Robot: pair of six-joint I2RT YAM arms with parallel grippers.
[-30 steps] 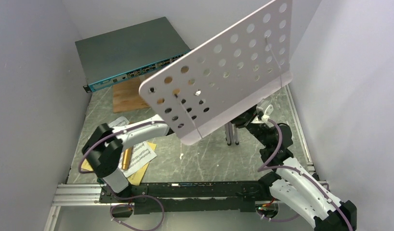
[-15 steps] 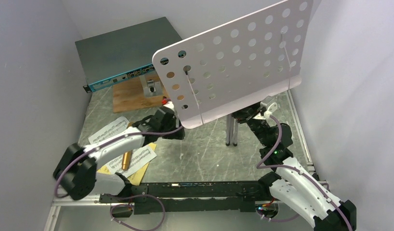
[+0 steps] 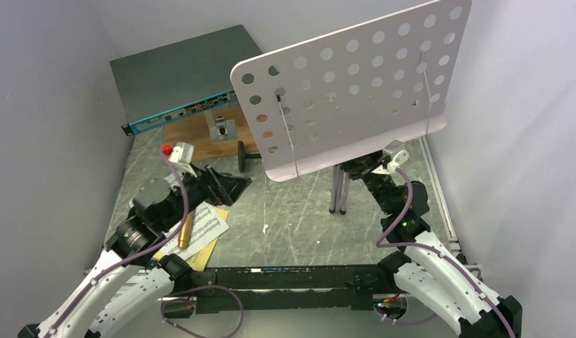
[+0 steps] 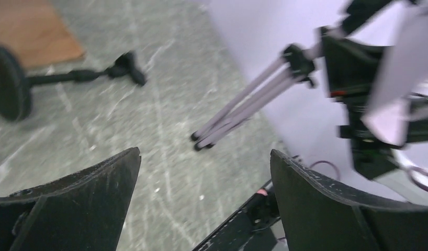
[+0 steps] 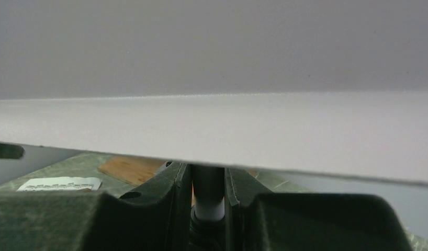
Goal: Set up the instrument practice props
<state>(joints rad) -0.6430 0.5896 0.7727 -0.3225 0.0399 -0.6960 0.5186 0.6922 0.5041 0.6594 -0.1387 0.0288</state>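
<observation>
R fingers (image 5: 149, 214) clamped on music stand (image 3: 355, 91) pole, stand upright, feet at desk (image 3: 299, 218). L fingers (image 4: 70, 209) spread wide, nothing btwn; mic stand (image 4: 70, 77) lies flat ahead-left of them, tripod legs (image 4: 243, 104) ahead, bunched together.

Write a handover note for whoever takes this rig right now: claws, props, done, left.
Left claw: open, empty, raised over the table, left of centre.
Right claw: shut on the pole of the music stand, holding it upright. Its tripod legs are bunched together, not spread.
Mic stand: lying on its side beside the wooden board.
Gold microphone: lying on the music sheets, front left.
Done: music stand is upright, but only in the claw's grip.
Left, probably: spread the legs, stand the mic stand up, mount the microphone, put the sheets on the stand.
</observation>
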